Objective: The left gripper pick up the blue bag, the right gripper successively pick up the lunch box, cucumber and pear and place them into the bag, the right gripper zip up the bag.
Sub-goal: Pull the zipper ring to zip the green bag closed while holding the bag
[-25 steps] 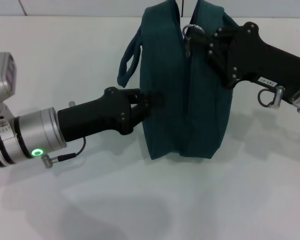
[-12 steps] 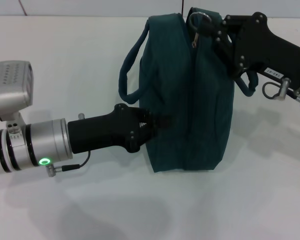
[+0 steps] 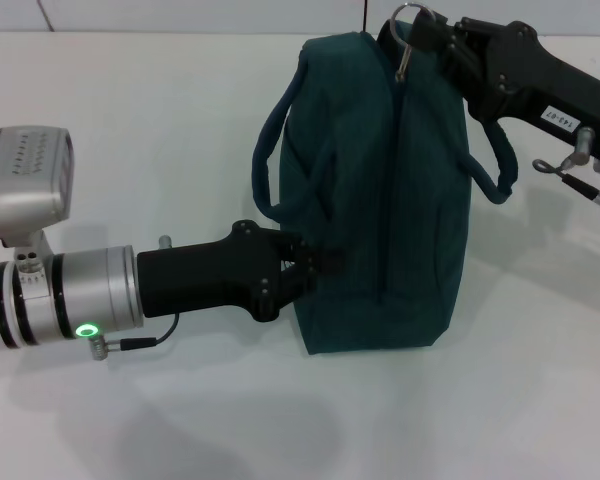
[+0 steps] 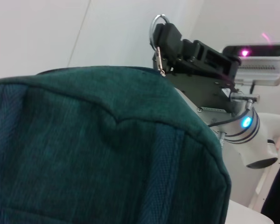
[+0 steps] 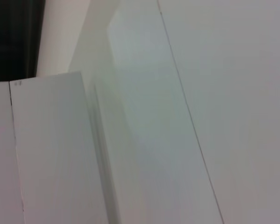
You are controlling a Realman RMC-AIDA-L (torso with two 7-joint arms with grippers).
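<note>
Right gripper: at the far top end of the blue bag, fingers clamped on the ring zip pull. In the left wrist view the same gripper shows beyond the bag's rounded top, with the silver ring sticking out past its fingertips and the small zip tab hanging below them. The right arm's black body runs back toward the right edge of the head view.

Left gripper: low on the left side of the bag, fingertips pressed into the fabric and closed on a pinch of the side panel. The black wrist and silver cylindrical section extend back to the left, green indicator ring lit.

Blue bag: stands upright on the white table, between the two grippers. The zip line runs down the middle of the top face and reads as closed along its visible length. One loop handle arcs out on the left side; the other hangs on the right, below the right arm. Contents are not visible.

Right wrist view: only pale wall and panel surfaces.
</note>
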